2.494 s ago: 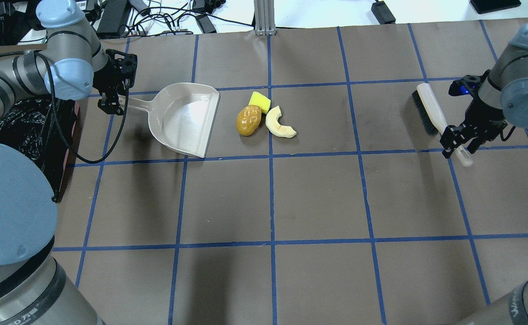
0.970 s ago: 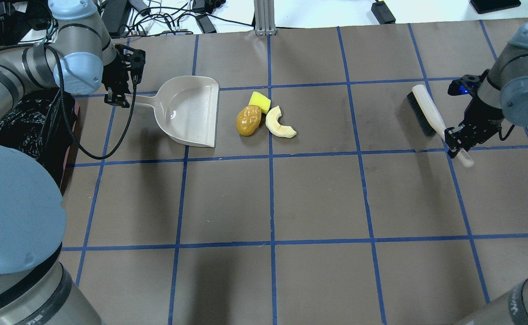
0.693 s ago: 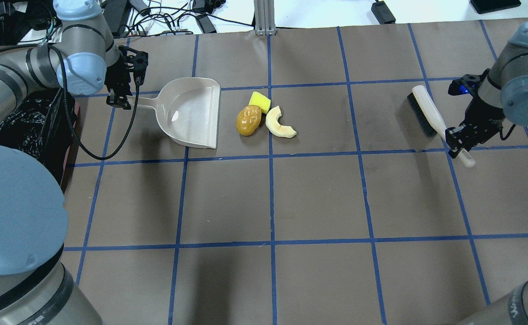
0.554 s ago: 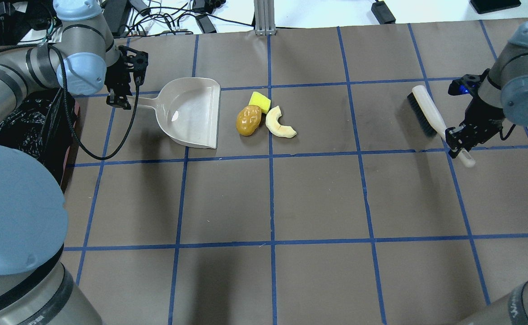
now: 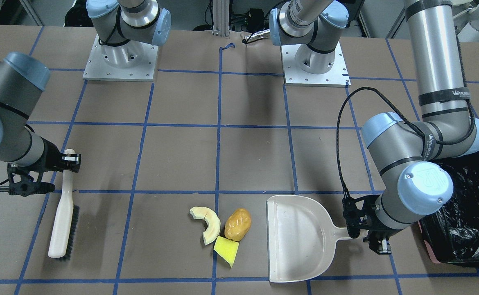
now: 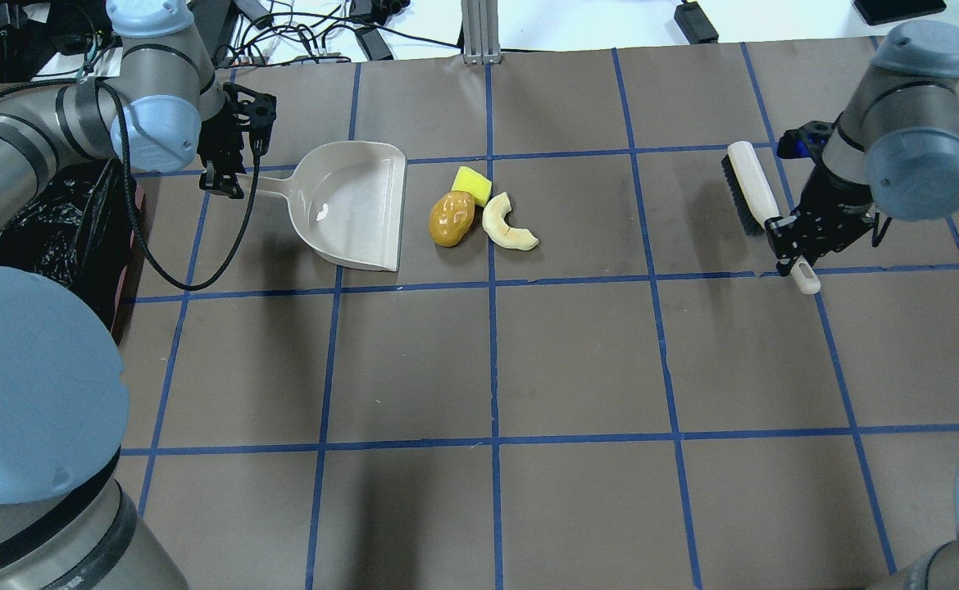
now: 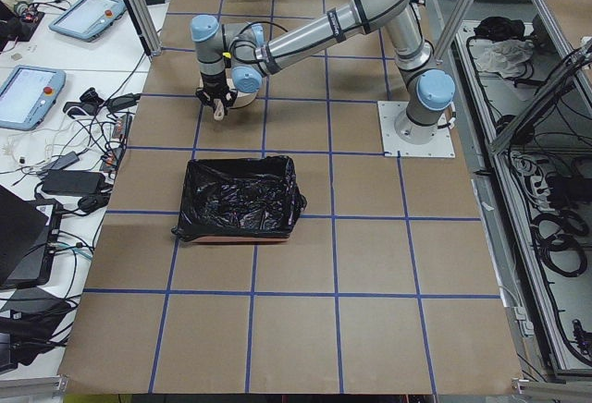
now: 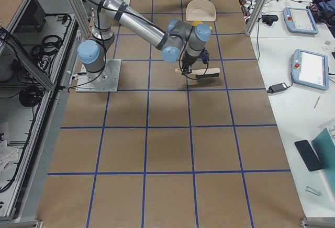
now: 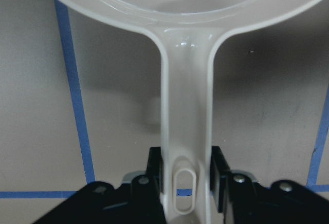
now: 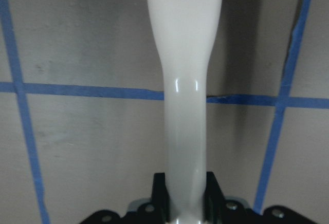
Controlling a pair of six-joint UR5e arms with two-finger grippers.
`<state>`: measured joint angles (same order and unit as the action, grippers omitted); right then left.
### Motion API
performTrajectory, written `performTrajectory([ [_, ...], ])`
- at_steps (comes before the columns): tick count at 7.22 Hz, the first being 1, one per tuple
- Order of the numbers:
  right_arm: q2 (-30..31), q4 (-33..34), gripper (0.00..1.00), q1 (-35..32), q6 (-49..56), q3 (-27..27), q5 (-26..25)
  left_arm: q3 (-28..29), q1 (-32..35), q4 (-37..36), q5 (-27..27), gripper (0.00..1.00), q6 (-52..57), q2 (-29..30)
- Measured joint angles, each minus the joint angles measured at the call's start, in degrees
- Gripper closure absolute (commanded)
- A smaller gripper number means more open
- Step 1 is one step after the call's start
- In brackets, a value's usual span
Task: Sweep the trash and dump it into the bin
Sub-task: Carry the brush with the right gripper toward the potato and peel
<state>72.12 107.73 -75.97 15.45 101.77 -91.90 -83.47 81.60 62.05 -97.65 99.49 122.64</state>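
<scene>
Dustpan [image 6: 355, 201] handle is clamped in the left gripper [image 6: 227, 179]. The pan mouth faces the trash, just beside the golden-brown lump [image 6: 452, 218]. The yellow wedge [image 6: 471, 183] and cream crescent slice [image 6: 508, 223] are clustered against the lump on the bench [image 6: 578, 360]. The right gripper [image 6: 793, 246] grasps the brush [image 6: 746, 190] by its handle, well apart from the trash. The bin [image 5: 468, 221] sits beside the left arm.

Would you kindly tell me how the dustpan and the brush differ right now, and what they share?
The dustpan is a wide open scoop; the brush is long and narrow with dark bristles. The dustpan's open edge lies close to the trash; the brush is far off on the other side. The left gripper holds the dustpan, the right gripper the brush. Both are off-white and gripped by the handle.
</scene>
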Motion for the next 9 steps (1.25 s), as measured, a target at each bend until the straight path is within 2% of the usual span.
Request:
performTrajectory([
  [3, 0.0, -1.13, 1.0, -9.97, -21.48, -1.22, 7.25, -0.01, 0.11, -0.05, 0.12, 0.94, 0.06, 0.1],
  [5, -0.05, -0.72, 1.0, -15.95, -31.39, -1.29, 11.19, 0.02, 0.13, -0.08, 0.17, 0.94, 0.16, 0.06],
  [9, -0.64, 1.19, 1.0, -24.73, -39.59, -1.29, 14.07, -0.13, 0.14, -0.09, 0.18, 0.94, 0.33, 0.01],
])
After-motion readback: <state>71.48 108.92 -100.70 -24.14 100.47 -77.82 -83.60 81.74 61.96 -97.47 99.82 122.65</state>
